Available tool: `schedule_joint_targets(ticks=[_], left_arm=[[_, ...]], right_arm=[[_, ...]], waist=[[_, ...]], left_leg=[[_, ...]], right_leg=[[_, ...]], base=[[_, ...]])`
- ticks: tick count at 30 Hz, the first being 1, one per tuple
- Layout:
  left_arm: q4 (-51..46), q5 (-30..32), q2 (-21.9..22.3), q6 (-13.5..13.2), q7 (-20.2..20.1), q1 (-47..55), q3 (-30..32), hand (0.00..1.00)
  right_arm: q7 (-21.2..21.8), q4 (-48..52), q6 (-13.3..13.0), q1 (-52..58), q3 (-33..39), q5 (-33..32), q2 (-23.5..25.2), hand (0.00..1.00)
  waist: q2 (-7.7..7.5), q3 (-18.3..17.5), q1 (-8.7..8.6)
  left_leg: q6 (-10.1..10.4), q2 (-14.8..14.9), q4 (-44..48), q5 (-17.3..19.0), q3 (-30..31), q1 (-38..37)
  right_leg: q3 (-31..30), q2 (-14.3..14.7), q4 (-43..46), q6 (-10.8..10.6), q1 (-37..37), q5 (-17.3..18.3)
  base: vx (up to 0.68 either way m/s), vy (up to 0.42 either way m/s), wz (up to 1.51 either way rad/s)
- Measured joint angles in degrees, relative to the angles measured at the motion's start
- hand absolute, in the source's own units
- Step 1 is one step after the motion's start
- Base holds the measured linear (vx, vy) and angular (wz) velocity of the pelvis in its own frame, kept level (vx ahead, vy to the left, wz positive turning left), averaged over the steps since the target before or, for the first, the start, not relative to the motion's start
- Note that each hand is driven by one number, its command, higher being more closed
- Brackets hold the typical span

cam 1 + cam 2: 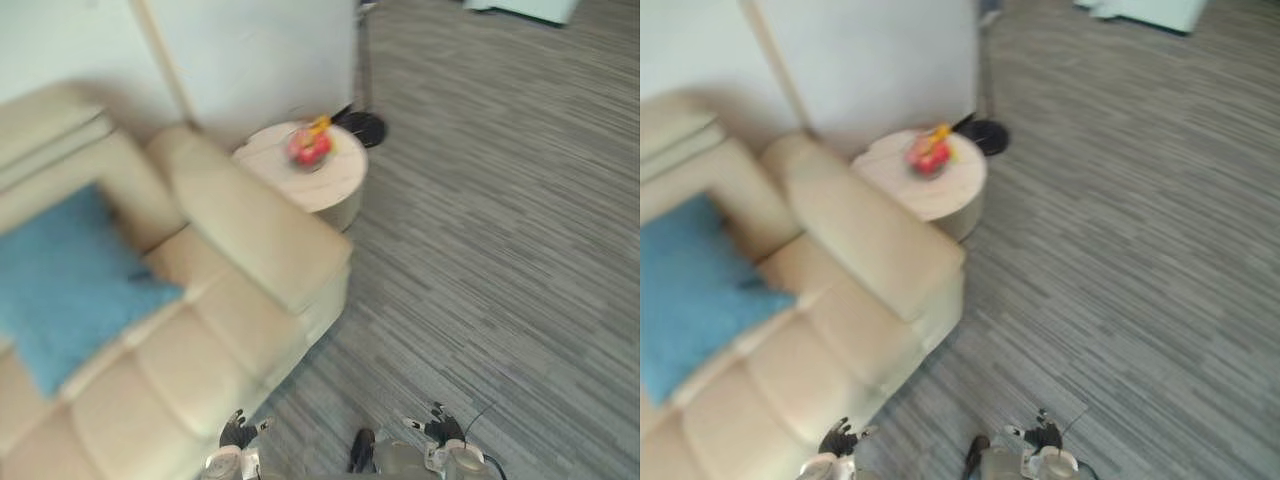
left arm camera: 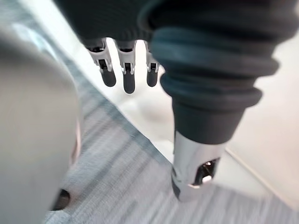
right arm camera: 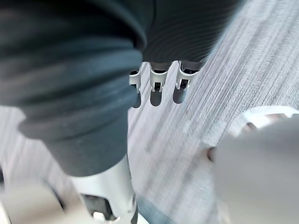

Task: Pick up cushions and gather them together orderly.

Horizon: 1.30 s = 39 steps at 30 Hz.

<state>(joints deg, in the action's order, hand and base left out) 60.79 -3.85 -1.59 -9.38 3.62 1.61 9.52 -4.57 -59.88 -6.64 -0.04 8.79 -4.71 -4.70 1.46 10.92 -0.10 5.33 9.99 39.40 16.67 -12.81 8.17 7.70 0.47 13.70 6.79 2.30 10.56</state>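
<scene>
**Near field.** At the lower edge of the head views, the left hand [image 1: 238, 432] hangs beside the front corner of the sofa. The right hand [image 1: 440, 428] hangs over the grey striped carpet floor [image 1: 490, 260]. Both arms point downward at the robot's sides. In the left wrist view the silver, dark-tipped fingers [image 2: 128, 77] extend straight and side by side, open and empty. The right wrist view shows the right hand's fingers [image 3: 156, 91] likewise straight and loose above the carpet.

**Middle field.** Beyond the left hand stands the cream leather sofa [image 1: 250, 230] with a broad padded armrest. The square blue fabric cushion [image 1: 65, 285] lies on the sofa seat against the backrest. It is well apart from both hands and to the left of the left hand. Its left part is cut off by the picture's edge.

**Far field.** Just beside the armrest stands a round pale side table [image 1: 335, 185] bearing a red and yellow object [image 1: 310, 147], too blurred to identify. Farther still, a dark round base [image 1: 362, 128] rests on the floor at the foot of a white wall [image 1: 260, 60].
</scene>
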Motion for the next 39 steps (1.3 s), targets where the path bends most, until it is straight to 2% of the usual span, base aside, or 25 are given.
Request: schedule_joint_targets(ticks=[3,5,6,7,11,13,14,15,16,17,20,22,23,25,27,28,29,30,32,33,35,36,37,38,39], left_arm=[[-1.3,-0.85,0.22,-0.25,0.14,-0.18,0.06,0.0],[-1.81,-1.46,0.41,-0.39,0.18,-0.3,0.72,0.0],[-1.76,-1.99,0.54,-0.38,0.21,-0.36,0.71,0.0],[-1.61,-2.48,1.07,-0.4,0.26,-0.31,0.75,0.0],[-3.05,-3.06,0.06,-0.41,0.16,-0.92,0.84,0.0],[-3.25,-3.03,0.09,-0.33,0.21,-0.91,0.86,0.0],[-2.86,-3.05,0.05,-0.29,0.19,-0.95,0.68,0.0],[-2.6,-3.07,-0.03,-0.22,0.21,-0.97,0.28,0.0],[-1.77,-3.2,-0.41,-0.19,0.14,-1.11,-0.74,0.0],[-1.1,-3.42,-0.92,-0.12,0.11,-1.08,-1.61,0.0],[1.73,-3.58,-2.28,0.47,-0.02,-1.58,-2.84,0.0],[2.49,-3.56,-2.51,0.88,-0.03,-1.98,-4.05,0.0],[3.31,-3.45,-2.86,1.04,-0.11,-2.05,-4.75,0.0],[3.42,-2.78,-2.89,1.15,-0.2,-2.23,-5.06,0.0],[3.1,-2.15,-1.69,1.06,-0.36,-3.24,-5.07,0.0],[2.61,-1.86,-1.34,0.97,-0.52,-3.25,-5.08,0.0],[1.77,-1.7,-1.24,1.02,-0.51,-3.35,-4.93,0.0],[1.47,-1.65,-1.22,0.96,-0.5,-3.3,-4.97,0.0],[0.59,-1.62,-1.39,1.02,-0.43,-2.95,-5.0,0.0],[0.11,-1.62,-1.5,0.94,-0.39,-2.69,-5.05,0.0],[-0.98,-1.8,-1.51,0.82,-0.34,-2.33,-5.1,0.0],[-1.38,-1.78,-1.53,0.81,-0.31,-2.18,-5.2,0.0],[-1.67,-1.8,-1.42,0.77,-0.3,-1.92,-5.5,0.0],[-1.73,-2.02,-1.23,0.67,-0.29,-1.96,-5.64,0.0],[-1.7,-2.11,-0.95,0.45,-0.1,-1.64,-5.63,0.0]], right_arm=[[-0.38,0.15,0.1,-0.04,0.06,0.01,0.24,0.0],[-0.59,0.5,0.13,0.04,0.02,0.05,1.19,0.0],[-0.59,0.52,0.11,0.12,0.02,0.06,1.66,0.0],[-0.6,0.67,-0.03,0.68,-0.02,0.11,1.61,0.0],[-0.47,2.89,-0.08,1.2,-0.32,0.06,5.37,0.0],[-0.22,3.02,-0.13,0.79,-1.19,-0.02,6.74,0.0],[-0.02,2.78,-0.14,0.16,-2.32,-0.1,7.18,0.0],[0.07,2.73,-0.15,-0.28,-2.85,-0.09,7.12,0.0],[0.1,2.35,-0.11,-1.22,-3.42,-0.17,6.84,0.0],[0.09,2.04,-0.11,-1.76,-3.45,-0.16,6.74,0.0],[0.05,0.53,-0.11,-2.94,-3.35,-0.1,5.87,0.0],[0.0,-0.1,0.02,-3.2,-3.26,0.08,4.6,0.0],[-0.02,-0.15,0.03,-2.6,-3.07,0.1,3.98,0.0],[-0.02,-0.12,-0.01,-2.51,-2.13,0.09,3.41,0.0],[-0.06,-0.48,-0.03,-1.38,-1.9,0.06,1.82,0.0],[-0.11,-0.9,-0.09,-0.87,-1.7,0.01,1.25,0.0],[-0.16,-1.24,-0.18,-0.6,-1.74,-0.04,0.59,0.0],[-0.32,-1.86,-0.26,-0.53,-2.18,-0.32,-0.08,0.0],[-0.6,-2.38,-0.21,-0.5,-1.96,-0.54,0.02,0.0],[-0.58,-2.42,-0.19,-0.51,-1.91,-0.94,0.11,0.0],[-0.54,-2.4,-0.14,-1.09,-0.42,-2.23,0.22,0.0],[-0.62,-2.51,-0.12,-1.08,0.19,-2.27,0.27,0.0],[-0.56,-2.52,-0.12,-1.04,0.17,-2.26,0.07,0.0],[-0.58,-2.51,-0.12,-1.07,0.21,-2.25,-0.16,0.0],[-0.62,-2.46,-0.11,-0.69,0.09,-2.26,-0.06,0.0]], waist=[[-0.21,0.16,0.67],[-0.63,0.45,0.97],[-0.48,0.36,0.99],[0.68,-0.17,1.69],[-3.03,-0.31,3.11],[-3.2,-0.44,3.6],[-3.04,-0.39,3.65],[-2.7,-0.21,3.51],[-2.41,-0.05,3.41],[-1.82,0.13,3.43],[-1.78,0.16,3.2],[-1.57,0.31,3.35],[-1.69,0.35,3.28],[-1.18,0.3,2.7],[-0.31,0.05,2.22],[0.27,0.15,2.05],[1.14,0.49,2.13],[1.94,0.89,2.6],[2.17,0.95,3.37],[1.85,1.11,3.53],[1.34,1.9,3.78],[1.08,1.93,3.88],[1.09,1.94,3.89],[1.32,2.04,4.11],[1.29,1.72,5.46]], left_leg=[[0.46,-5.96,-10.86,-0.19,9.66,4.35],[-0.03,-9.23,-18.24,-2.29,18.17,5.47],[0.06,-9.73,-20.84,-4.23,21.03,5.24],[0.43,-8.83,-21.99,-9.98,22.42,4.39],[-2.91,-8.1,-19.93,-5.97,10.52,0.89],[-4.01,-7.04,-18.87,-3.77,4.29,-1.25],[-4.35,-6.23,-18.85,-2.43,-0.55,-2.89],[-4.58,-5.61,-19.08,-2.0,-3.26,-3.8],[-4.56,-4.49,-19.46,-1.82,-7.35,-5.28],[-4.55,-3.41,-19.57,-1.83,-10.35,-5.97],[-4.47,-1.01,-21.06,-1.87,-13.94,-7.73],[-4.03,0.73,-21.92,-2.03,-16.1,-9.51],[-2.24,1.16,-22.98,-2.45,-16.37,-11.28],[0.21,2.3,-24.15,-3.89,-15.89,-13.48],[0.22,5.64,-16.29,-3.89,-13.33,-11.74],[-0.12,8.86,-6.94,-4.51,-10.83,-8.92],[-3.2,12.29,3.3,-6.86,-7.79,-5.57],[-4.5,13.95,12.17,-7.39,-4.22,-2.14],[-1.15,10.7,18.53,-3.2,0.83,2.71],[-1.22,8.97,17.38,-2.08,1.32,4.03],[-1.99,2.51,6.41,-0.42,3.43,7.3],[-1.46,-1.18,-2.86,-0.94,6.03,7.79],[-1.07,-4.27,-12.56,-2.89,9.05,7.78],[-0.46,-6.16,-19.87,-7.13,12.28,7.78],[0.69,-7.42,-23.92,-13.48,13.6,6.18]], right_leg=[[-8.62,0.75,-0.02,-1.37,-0.83,0.45],[-14.43,0.83,0.28,-2.92,-2.05,1.08],[-15.96,1.12,0.62,-3.82,-2.22,1.61],[-17.44,2.27,1.88,-5.68,-2.15,2.89],[-20.68,-0.31,6.65,-8.68,-0.66,4.95],[-17.04,-1.62,11.84,-10.44,2.25,5.77],[-8.44,-4.67,15.56,-11.33,4.98,6.0],[-1.77,-6.91,16.27,-10.78,5.83,5.9],[9.88,-10.47,14.9,-9.24,5.87,5.24],[17.31,-11.74,12.18,-7.98,5.71,4.35],[26.58,-11.91,5.21,-7.39,6.19,0.2],[32.34,-13.17,4.73,-7.51,6.58,-1.52],[33.35,-13.29,5.17,-5.6,6.43,-3.36],[31.54,-11.33,5.87,-4.5,6.03,-1.83],[30.73,-7.83,2.84,-3.74,3.5,-0.65],[29.89,-5.31,0.67,-3.6,1.43,-0.39],[29.07,-2.69,-1.27,-3.13,-1.06,-0.1],[27.1,-0.56,-2.94,-2.55,-3.65,0.28],[22.74,0.44,-4.2,-1.4,-6.33,1.41],[21.06,0.31,-4.44,-1.49,-6.82,1.5],[15.81,-0.59,-5.25,-2.22,-8.78,1.91],[13.53,-1.69,-5.03,-3.2,-9.0,2.48],[11.17,-2.57,-5.04,-4.0,-9.12,3.03],[8.54,-2.96,-5.19,-4.88,-9.44,3.57],[4.57,-3.37,-5.96,-5.86,-9.96,4.04]], base=[[0.29,0.133,-1.75],[0.38,0.258,-1.55],[0.35,0.261,-1.61],[0.33,0.289,-1.73],[0.25,0.276,-1.4],[0.13,0.19,-1.7],[0.08,0.116,-1.62],[0.12,0.156,-1.97],[0.09,0.086,-1.74],[0.1,0.067,-1.75],[0.15,-0.095,-1.39],[0.19,-0.19,-1.14],[0.24,-0.243,-0.94],[0.25,-0.294,-0.75],[0.24,-0.295,-0.4],[0.18,-0.287,-0.44],[0.13,-0.266,-0.64],[0.17,-0.225,-0.94],[0.21,-0.05,-1.08],[0.24,0.042,-1.19],[0.29,0.126,-1.27],[0.28,0.172,-1.17],[0.27,0.205,-1.2],[0.32,0.235,-1.49],[0.37,0.245,-1.35]])
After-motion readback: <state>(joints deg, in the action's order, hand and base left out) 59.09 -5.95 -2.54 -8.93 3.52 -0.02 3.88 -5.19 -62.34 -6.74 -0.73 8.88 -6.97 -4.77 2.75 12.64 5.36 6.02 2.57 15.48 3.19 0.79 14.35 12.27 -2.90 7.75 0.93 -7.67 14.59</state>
